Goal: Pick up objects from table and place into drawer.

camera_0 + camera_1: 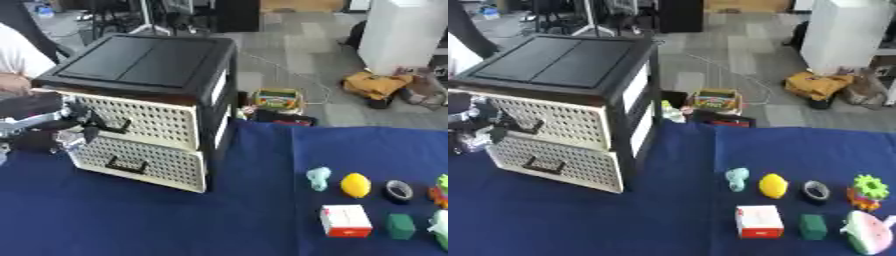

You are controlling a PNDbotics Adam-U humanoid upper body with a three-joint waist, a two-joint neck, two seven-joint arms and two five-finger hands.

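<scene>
A black-framed drawer unit (140,65) with two cream perforated drawer fronts stands on the left part of the table (175,220), which is covered in a dark blue cloth. The upper drawer (144,117) carries a black handle (112,126), and the lower drawer (140,161) has its own black handle nearer the bottom.

The left hand (74,131) comes in from the left edge and sits right at the upper drawer's handle — its fingers look curled about the handle, though the blur makes the exact contact hard to read. The right hand shows in neither view.

The loose objects lie together on the near right of the table, well apart from the drawer unit. In the farther row, from left to right: a small pale teal figure (736,179), a yellow lemon (773,185), a dark roll of tape (816,191), and a green gear-shaped piece on an orange and red base (868,191). In the nearer row: a white box with a red lower edge (759,221), a dark green block (813,226), and a watermelon-slice toy (868,232) — pale, with a green rim and pink flesh — at the right.

Beyond the far edge of the table, on the grey floor, sits a colourful box (277,99) and an orange bag (374,84).
</scene>
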